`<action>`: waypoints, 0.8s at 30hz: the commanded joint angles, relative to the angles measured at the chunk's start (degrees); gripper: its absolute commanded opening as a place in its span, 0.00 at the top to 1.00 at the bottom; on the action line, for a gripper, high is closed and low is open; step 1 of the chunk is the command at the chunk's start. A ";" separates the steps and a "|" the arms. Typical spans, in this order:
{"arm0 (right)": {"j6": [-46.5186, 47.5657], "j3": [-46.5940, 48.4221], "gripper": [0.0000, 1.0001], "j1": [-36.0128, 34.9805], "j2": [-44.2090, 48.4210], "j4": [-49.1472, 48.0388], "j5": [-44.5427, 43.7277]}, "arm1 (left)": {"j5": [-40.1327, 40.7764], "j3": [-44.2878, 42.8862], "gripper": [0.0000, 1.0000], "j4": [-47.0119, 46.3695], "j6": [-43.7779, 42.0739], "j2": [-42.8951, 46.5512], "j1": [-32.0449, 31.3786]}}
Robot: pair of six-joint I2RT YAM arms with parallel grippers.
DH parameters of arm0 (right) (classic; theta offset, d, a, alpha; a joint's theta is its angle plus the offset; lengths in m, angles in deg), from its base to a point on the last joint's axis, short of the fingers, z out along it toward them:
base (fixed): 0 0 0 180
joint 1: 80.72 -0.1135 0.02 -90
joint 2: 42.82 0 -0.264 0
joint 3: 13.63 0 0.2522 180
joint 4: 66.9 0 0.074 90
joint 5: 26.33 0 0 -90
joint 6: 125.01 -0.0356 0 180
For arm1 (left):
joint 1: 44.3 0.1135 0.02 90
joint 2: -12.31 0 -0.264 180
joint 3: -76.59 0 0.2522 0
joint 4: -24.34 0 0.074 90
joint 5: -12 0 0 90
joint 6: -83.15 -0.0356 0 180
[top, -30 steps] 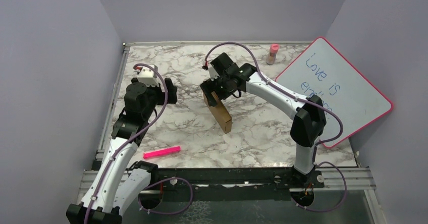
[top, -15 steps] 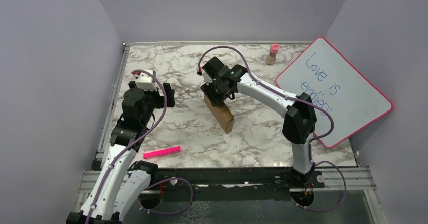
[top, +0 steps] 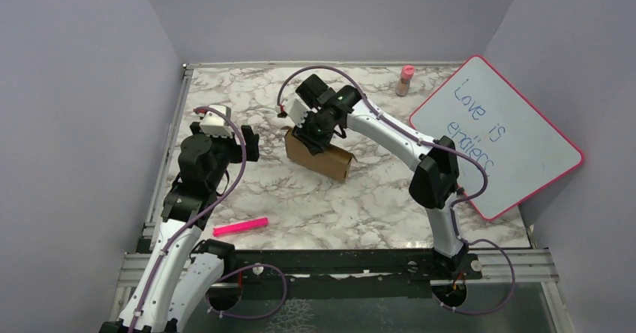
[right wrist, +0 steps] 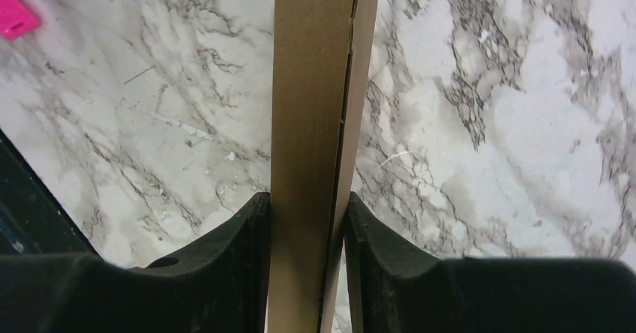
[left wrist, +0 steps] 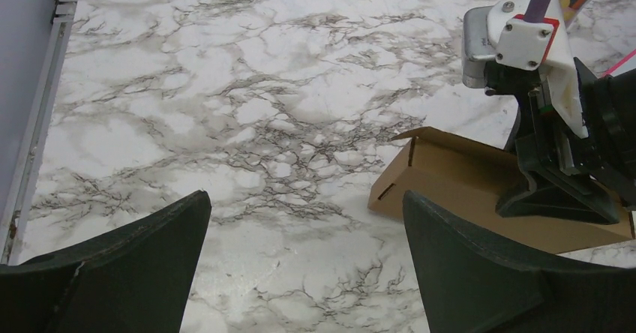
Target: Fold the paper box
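Observation:
The paper box (top: pixel 334 160) is a narrow brown cardboard box standing on its long edge mid-table. My right gripper (top: pixel 310 133) comes down on its left part from above, shut on it. In the right wrist view both black fingers (right wrist: pixel 244 235) grip the box across its thickness, my right gripper (right wrist: pixel 307 209) astride the top edge. In the left wrist view the box (left wrist: pixel 450 183) shows a slit near its left end, under the right gripper. My left gripper (top: pixel 250 142) hangs open to the left of the box, and nothing lies between the tips of my left gripper (left wrist: pixel 304 202).
A pink marker (top: pixel 240 226) lies near the front left. A pink-framed whiteboard (top: pixel 499 134) with writing leans at the right. A pink-capped bottle (top: pixel 406 79) stands at the back right. Purple walls enclose the marble table (top: pixel 247 93).
My right gripper has shut on the box and turned it, so the box now lies more across the table. My left arm has barely shifted.

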State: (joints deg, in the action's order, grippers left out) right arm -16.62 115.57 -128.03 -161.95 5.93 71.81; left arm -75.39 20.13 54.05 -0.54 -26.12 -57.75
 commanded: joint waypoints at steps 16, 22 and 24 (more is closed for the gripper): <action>29.62 14.36 0.70 -0.50 -9.63 15.09 10.02 | -1.53 2.50 0.01 -3.16 -3.52 1.60 0.95; 29.93 14.56 0.56 -0.50 -10.10 14.29 9.70 | -2.61 2.84 0.01 -3.90 -3.84 0.21 1.46; 29.45 15.01 0.45 -0.46 -9.86 13.53 9.43 | -2.59 2.93 0.01 -3.98 -3.87 -0.06 1.50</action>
State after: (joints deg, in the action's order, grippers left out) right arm 11.77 128.38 -128.25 -171.24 18.32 81.32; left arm -76.48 22.47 52.10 -3.41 -25.86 -56.68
